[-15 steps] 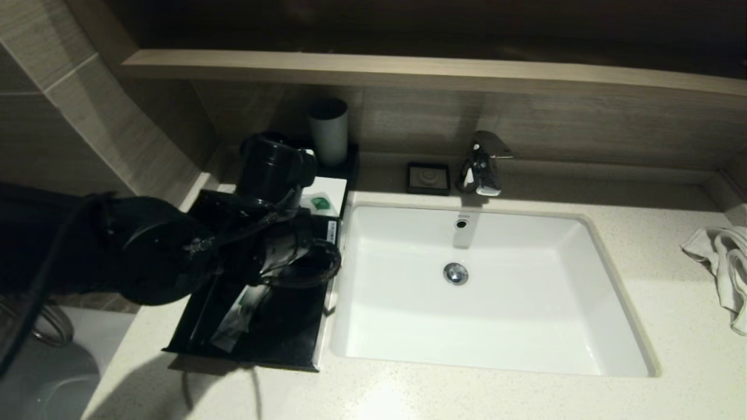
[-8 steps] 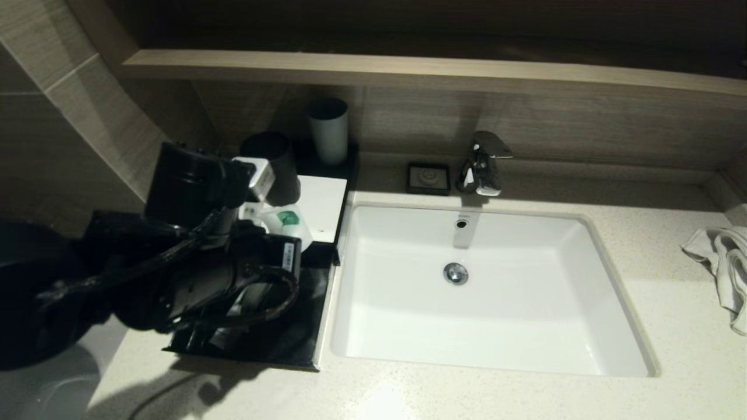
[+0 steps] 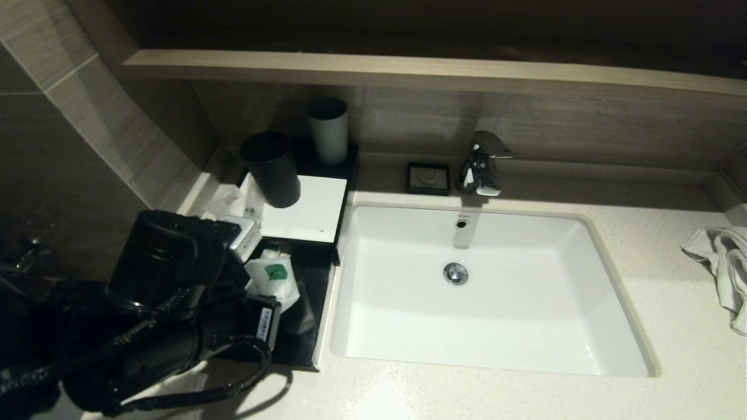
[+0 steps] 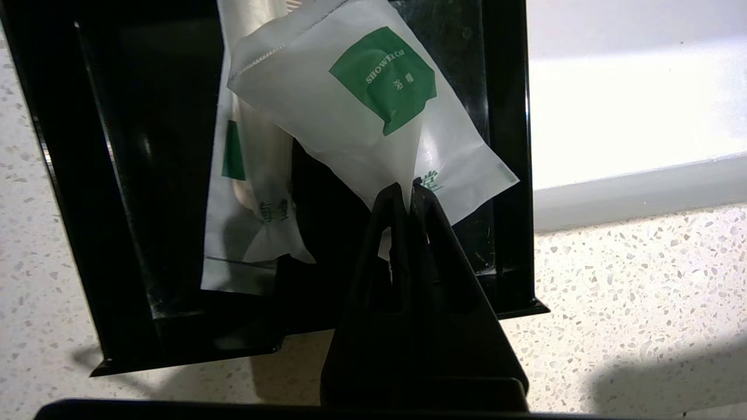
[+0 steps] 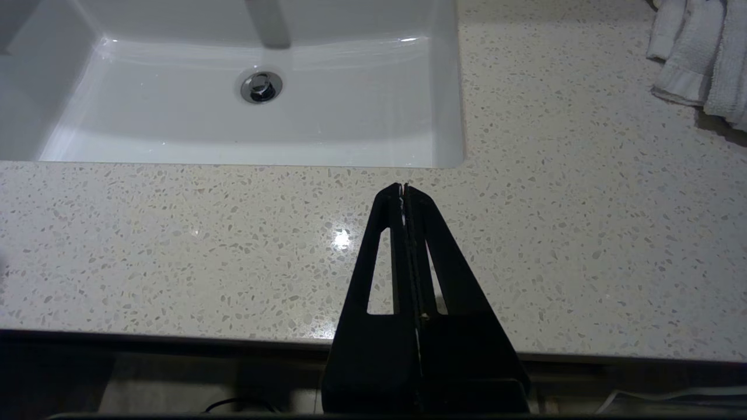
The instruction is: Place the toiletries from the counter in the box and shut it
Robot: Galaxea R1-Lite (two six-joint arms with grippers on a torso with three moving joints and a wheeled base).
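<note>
My left gripper (image 4: 408, 189) is shut on the corner of a white shower cap packet with a green label (image 4: 373, 99). It holds the packet above the open black box (image 4: 508, 175). The packet also shows in the head view (image 3: 273, 279), over the box (image 3: 309, 344) left of the sink. A long white packet with green print (image 4: 248, 175) lies inside the box. More white packets (image 3: 230, 201) lie on the counter at the far left, by the wall. My right gripper (image 5: 404, 188) is shut and empty above the counter's front edge.
A white panel (image 3: 306, 207) lies across the box's far part with a black cup (image 3: 271, 169) on it and a grey cup (image 3: 328, 131) behind. The white sink (image 3: 484, 291), faucet (image 3: 481, 163), soap dish (image 3: 429, 178) and a towel (image 3: 723, 262) lie to the right.
My left arm has drawn back toward the counter's front, carrying the shower cap packet from over the white panel to above the box's open part. The black cup is uncovered now.
</note>
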